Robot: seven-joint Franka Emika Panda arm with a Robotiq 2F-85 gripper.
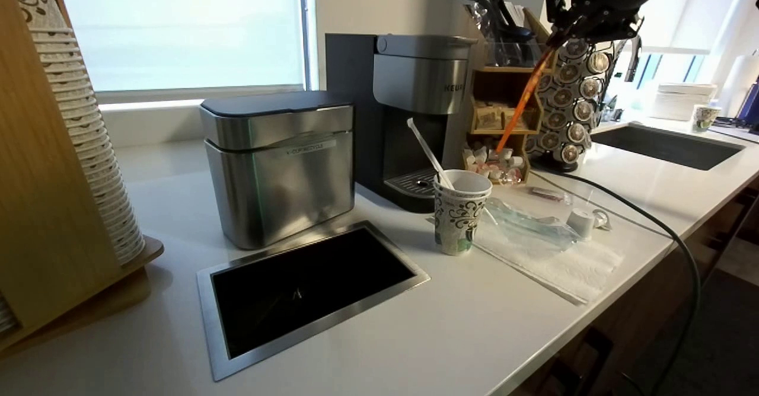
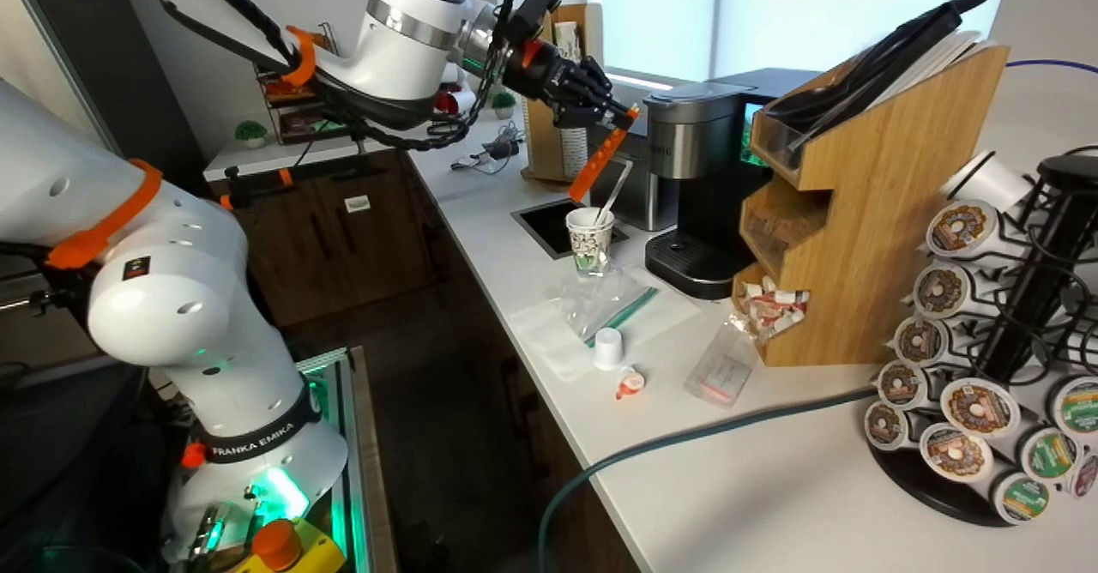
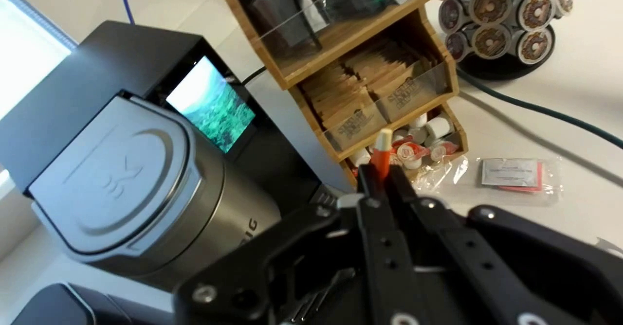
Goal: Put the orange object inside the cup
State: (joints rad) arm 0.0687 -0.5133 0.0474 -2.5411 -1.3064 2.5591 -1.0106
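Note:
The orange object (image 1: 522, 105) is a slim bright stick, held up in the air and slanting downward from my gripper (image 1: 554, 35). It also shows in an exterior view (image 2: 598, 164); its pale top end sticks up between the fingertips in the wrist view (image 3: 381, 158). My gripper (image 2: 624, 118) is shut on its upper end, as the wrist view shows too (image 3: 384, 176). The white patterned cup (image 1: 459, 224) stands upright on the counter with a white stick leaning in it; it also shows in an exterior view (image 2: 591, 243). The stick's lower end hangs above the cup's rim height, apart from the cup.
The coffee machine (image 1: 421, 82) and steel canister (image 1: 296, 176) stand behind the cup. A rectangular counter opening (image 1: 213, 325) lies beside it. A plastic bag (image 1: 533, 224), napkin (image 1: 569, 271) and small white creamer (image 1: 581, 223) lie near. A wooden organizer (image 2: 901, 213) and pod rack (image 2: 1012, 333) stand further along.

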